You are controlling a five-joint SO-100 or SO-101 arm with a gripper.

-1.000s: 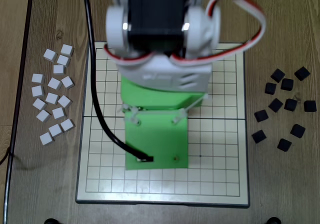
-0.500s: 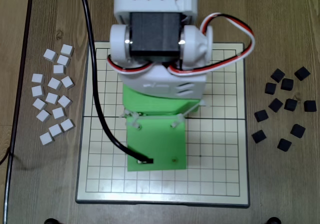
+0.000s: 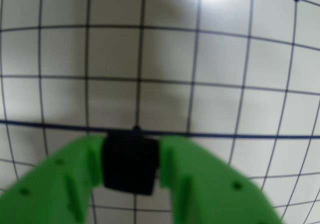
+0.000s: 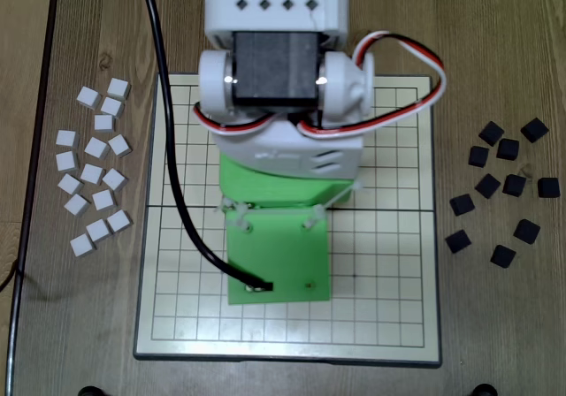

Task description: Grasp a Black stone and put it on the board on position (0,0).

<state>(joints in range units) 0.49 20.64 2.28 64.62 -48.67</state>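
In the wrist view my gripper (image 3: 131, 163) is shut on a Black stone (image 3: 130, 165), a matte black square held between the two green fingers (image 3: 60, 184). It hangs low over the cream board (image 3: 220, 59), and its top edge meets the dark fold seam (image 3: 250, 135). The dotted crossing on that seam, position (0,0) (image 3: 136, 129), shows just above the stone. In the overhead view the arm's green wrist plate (image 4: 276, 259) covers the middle of the board (image 4: 389, 272) and hides the gripper and stone.
Several loose black stones (image 4: 504, 184) lie on the wooden table right of the board. Several white tiles (image 4: 93, 179) lie to its left. A black cable (image 4: 172, 175) runs over the board's left part to the wrist plate.
The arm's white upper part has come down toward the board and looks smaller in the overhead view. The green wrist plate has crept slightly toward the board's bottom edge.
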